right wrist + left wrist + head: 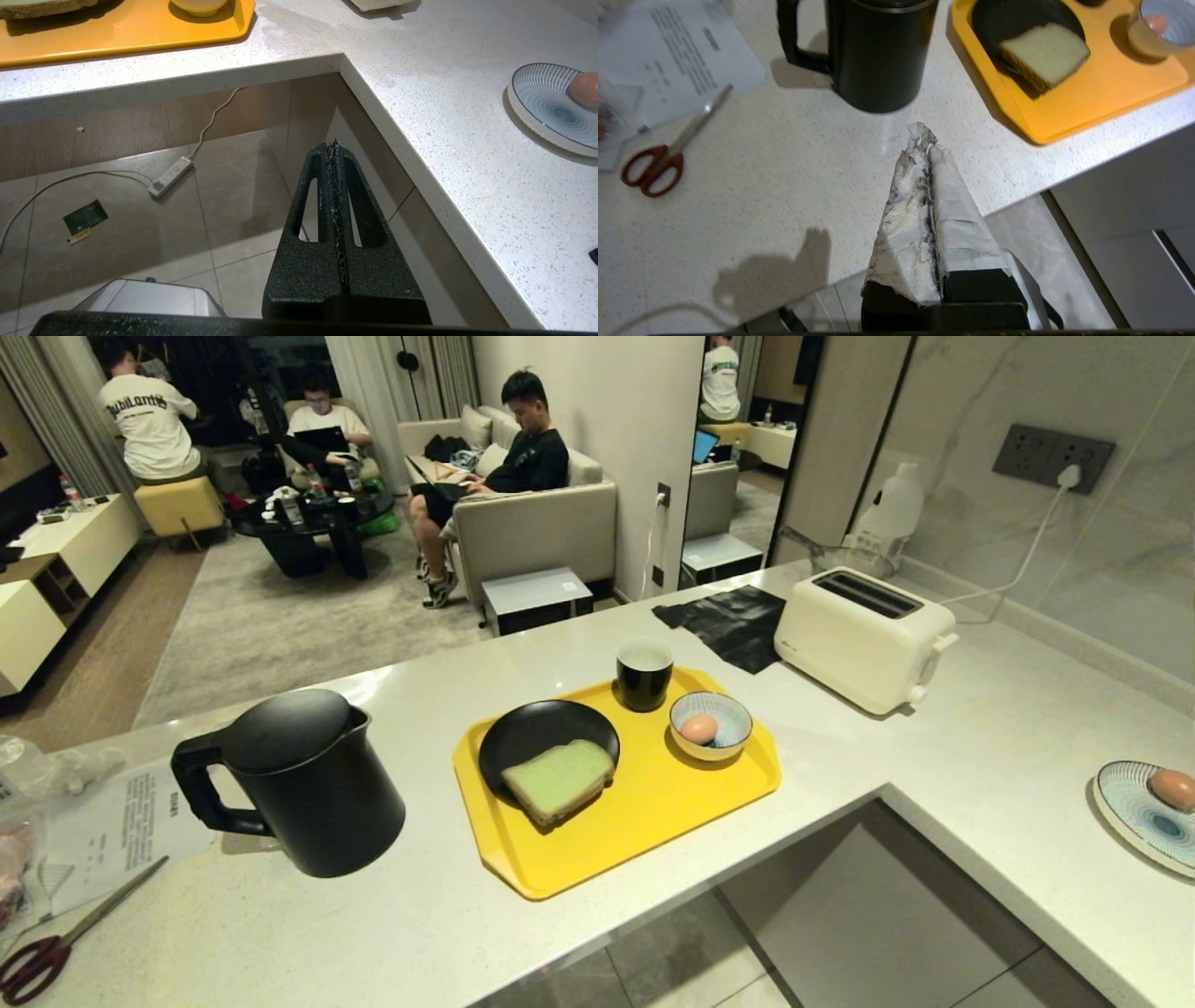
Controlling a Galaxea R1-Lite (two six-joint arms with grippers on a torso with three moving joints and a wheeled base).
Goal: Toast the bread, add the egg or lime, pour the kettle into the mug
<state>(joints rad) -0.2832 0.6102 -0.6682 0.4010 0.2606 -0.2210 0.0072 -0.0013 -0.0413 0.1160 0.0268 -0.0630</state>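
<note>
The bread (559, 778), pale green with a tan crust, lies on a black plate (523, 728) on the yellow tray (653, 803). An egg (698, 728) sits in a striped bowl (733, 709) beside the black mug (644, 672). Left of the tray stands the black kettle (303, 784). A cream toaster (859, 635) is behind on the right. My left gripper (923, 135), its fingers wrapped in white tape, is shut and empty above the counter's front, just short of the kettle (880, 56). My right gripper (333, 147) hangs shut and empty below the counter corner.
Red-handled scissors (37, 957) and a printed sheet (121, 821) lie left of the kettle. A striped plate (1134, 812) with another egg (1173, 788) sits at the far right. Black cloth (733, 621) lies beside the toaster. People sit in the room beyond.
</note>
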